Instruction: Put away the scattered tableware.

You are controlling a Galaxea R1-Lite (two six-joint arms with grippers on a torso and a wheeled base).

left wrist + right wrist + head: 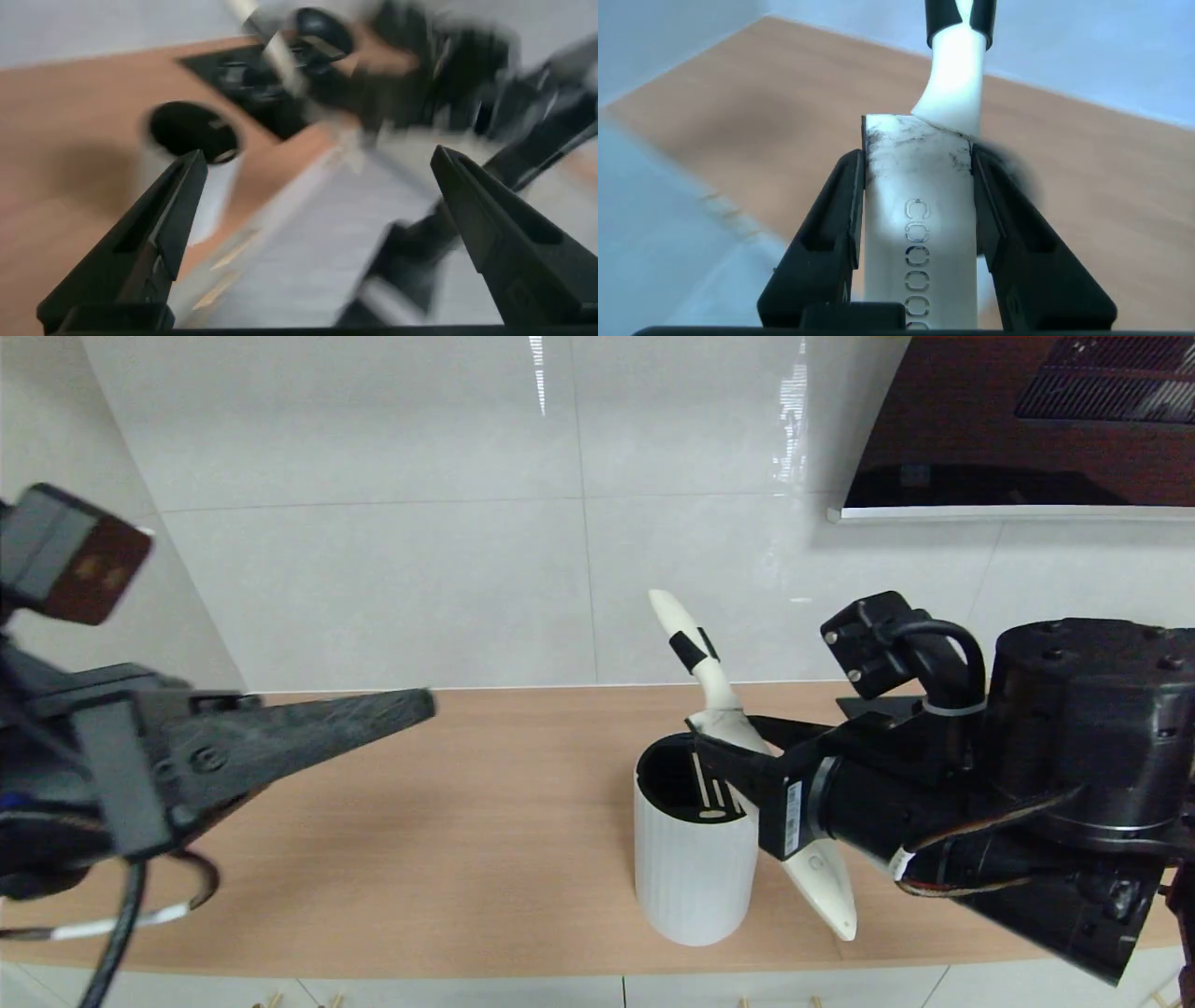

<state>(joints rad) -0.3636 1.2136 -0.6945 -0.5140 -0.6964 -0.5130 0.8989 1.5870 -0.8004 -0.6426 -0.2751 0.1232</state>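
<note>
A white ribbed utensil holder [695, 868] stands on the wooden counter [467, 831], with light slots showing inside its dark opening. My right gripper [742, 756] is shut on a white knife [714, 686] with a black band on its handle. It holds the knife tilted just above the holder's right rim, handle up toward the wall and wide end down by the holder's side. The right wrist view shows the knife [920, 215] clamped between both fingers [831, 233]. My left gripper [373, 719] hangs open above the counter's left part, and the holder [192, 131] lies beyond it.
A white tiled wall [420, 523] rises right behind the counter. A dark range hood [1018, 420] hangs at the upper right. The counter's front edge [523, 975] runs just in front of the holder, with cabinet fronts below.
</note>
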